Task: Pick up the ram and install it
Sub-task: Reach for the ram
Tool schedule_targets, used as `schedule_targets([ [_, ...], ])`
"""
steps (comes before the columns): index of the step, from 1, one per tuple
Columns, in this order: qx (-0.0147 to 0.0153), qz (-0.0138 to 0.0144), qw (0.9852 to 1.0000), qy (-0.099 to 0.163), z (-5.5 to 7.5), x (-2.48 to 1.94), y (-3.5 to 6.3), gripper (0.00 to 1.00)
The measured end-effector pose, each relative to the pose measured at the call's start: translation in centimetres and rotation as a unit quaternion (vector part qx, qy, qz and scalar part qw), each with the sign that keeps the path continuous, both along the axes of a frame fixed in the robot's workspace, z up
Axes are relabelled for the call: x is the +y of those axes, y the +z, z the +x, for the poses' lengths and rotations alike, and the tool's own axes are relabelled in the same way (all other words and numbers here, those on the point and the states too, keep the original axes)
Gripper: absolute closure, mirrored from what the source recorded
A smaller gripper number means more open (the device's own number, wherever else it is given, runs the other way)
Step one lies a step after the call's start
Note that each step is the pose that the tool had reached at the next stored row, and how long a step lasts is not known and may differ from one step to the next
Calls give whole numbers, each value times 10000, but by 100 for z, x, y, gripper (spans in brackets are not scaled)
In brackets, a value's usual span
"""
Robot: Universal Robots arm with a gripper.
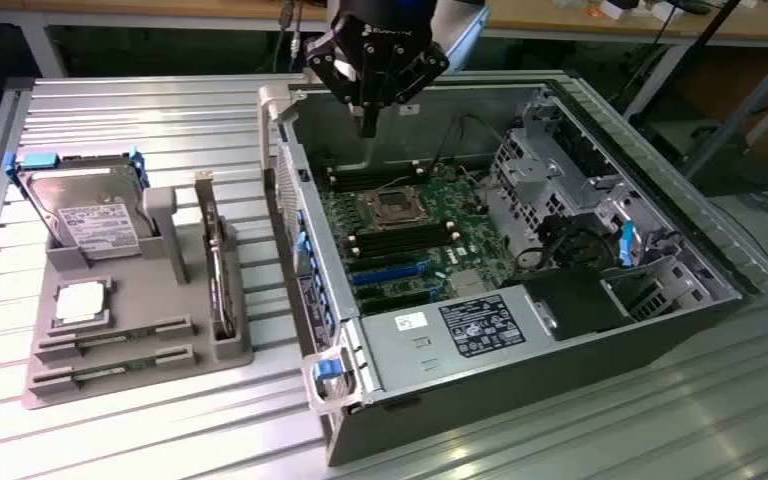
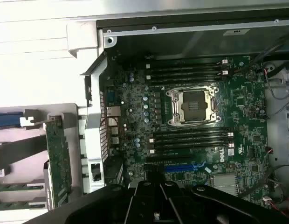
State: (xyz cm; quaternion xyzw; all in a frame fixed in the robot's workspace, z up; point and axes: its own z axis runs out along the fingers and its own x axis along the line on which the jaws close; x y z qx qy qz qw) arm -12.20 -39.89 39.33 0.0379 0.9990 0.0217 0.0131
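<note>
We judge the ram (image 1: 115, 341) light, stiff and fragile, best pinched along its long edges, clear of chips and contacts. It sits slotted in the grey holder (image 1: 224, 350) on the table (image 1: 117, 110), lower left in the exterior view. That is well apart from the jaws, which hang closed on nothing above the open computer case (image 1: 491, 400) at upper centre.

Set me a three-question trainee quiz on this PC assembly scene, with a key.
1. True or false: the gripper holds a ram stick.
2. How many ram sticks sit in the gray holder?
3. The gripper hangs: A) over the gray holder; B) over the open computer case; C) over neither.
Key: 1 false, it is shut on nothing; 2 two; 3 B.
</note>
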Motion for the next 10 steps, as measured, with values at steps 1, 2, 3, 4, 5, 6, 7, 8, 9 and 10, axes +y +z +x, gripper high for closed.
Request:
schedule_targets([
  [1,0,0,10000,0,0,0,0,90],
  [2,0,0,10000,0,-29,0,0,90],
  [3,0,0,10000,0,-121,0,-1,90],
  [4,0,0,10000,1,-224,0,0,90],
  [5,0,0,10000,1,-316,0,-1,90],
  [6,-1,0,10000,3,-389,0,-1,90],
  [7,0,0,10000,3,-459,0,-1,90],
  [8,0,0,10000,4,-499,0,-1,90],
  [9,0,0,10000,7,-544,0,-1,90],
  [10,0,-1,10000,8,-589,0,0,90],
])
